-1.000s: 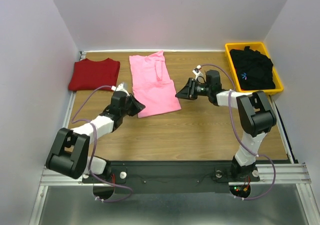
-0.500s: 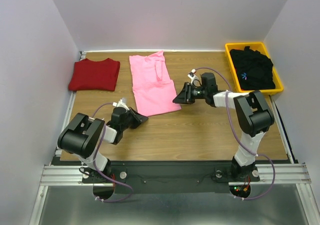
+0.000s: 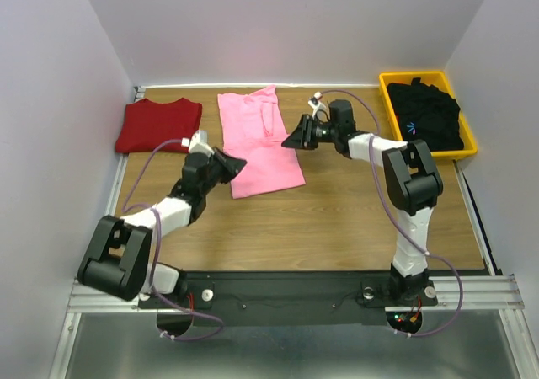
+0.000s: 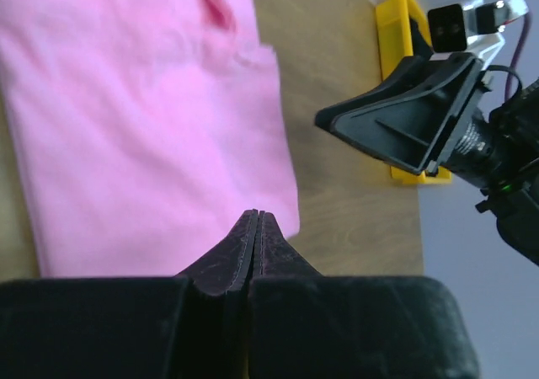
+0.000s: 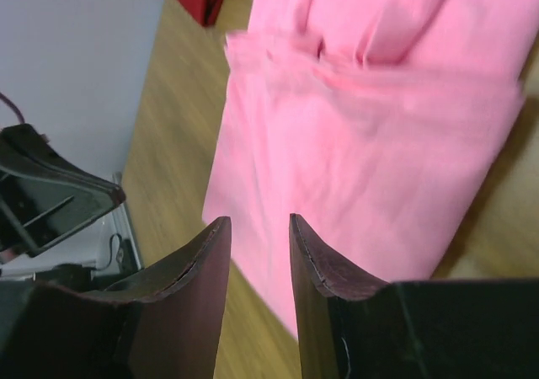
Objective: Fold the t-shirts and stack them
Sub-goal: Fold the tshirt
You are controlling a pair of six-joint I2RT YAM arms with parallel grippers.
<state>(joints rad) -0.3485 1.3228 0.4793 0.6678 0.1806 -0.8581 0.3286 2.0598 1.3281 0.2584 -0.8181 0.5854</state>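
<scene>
While the pink t-shirt (image 3: 257, 139) runs lengthwise between them | left end effector (image 3: 238, 165) closed together, left edge just ahead | right end effector (image 3: 287, 140) apart, empty, mid-edge just ahead

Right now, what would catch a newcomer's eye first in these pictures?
The pink t-shirt lies partly folded at the table's middle back, with both grippers at it: the left gripper shut over its left edge, the right gripper open at its right edge. A folded dark red t-shirt sits back left, and a black t-shirt fills the yellow bin back right.
</scene>
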